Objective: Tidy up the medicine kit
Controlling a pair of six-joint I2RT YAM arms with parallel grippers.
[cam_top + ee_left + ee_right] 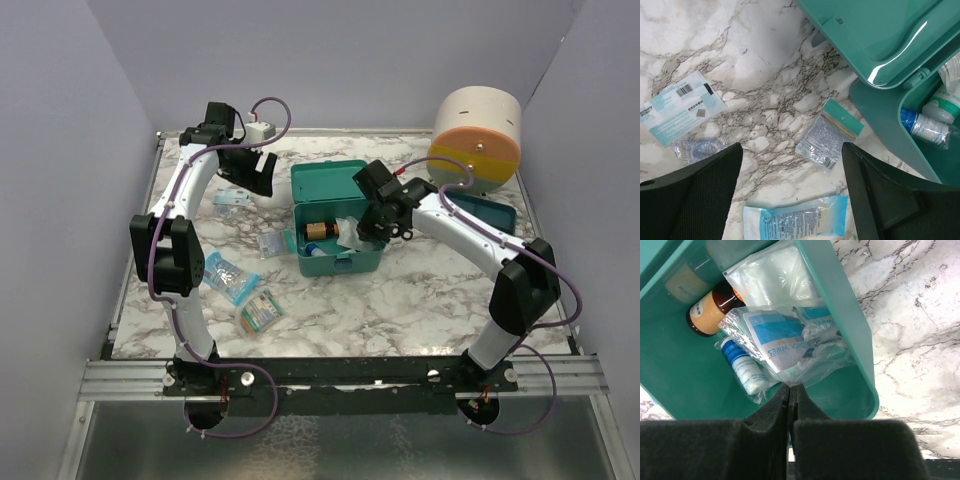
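Note:
The teal medicine kit [345, 262] stands open mid-table, its lid [328, 182] laid back. Inside lie a brown bottle [710, 312], a white tube with a blue label [745, 367] and clear bags. My right gripper [790, 387] is shut on the corner of a clear bag of alcohol wipes [785, 337], holding it over the kit's right end [840, 315]; it also shows in the top view [372, 232]. My left gripper [790, 200] is open and empty above loose packets, left of the kit [880, 107]; in the top view it is at the back left [255, 172].
On the marble left of the kit lie a blue packet [795, 220], a clear packet with a teal header [832, 135], a white and blue flat packet [680, 107] and further packets [260, 312]. A round drawer unit [478, 137] and a flat teal tray [492, 212] stand at the back right.

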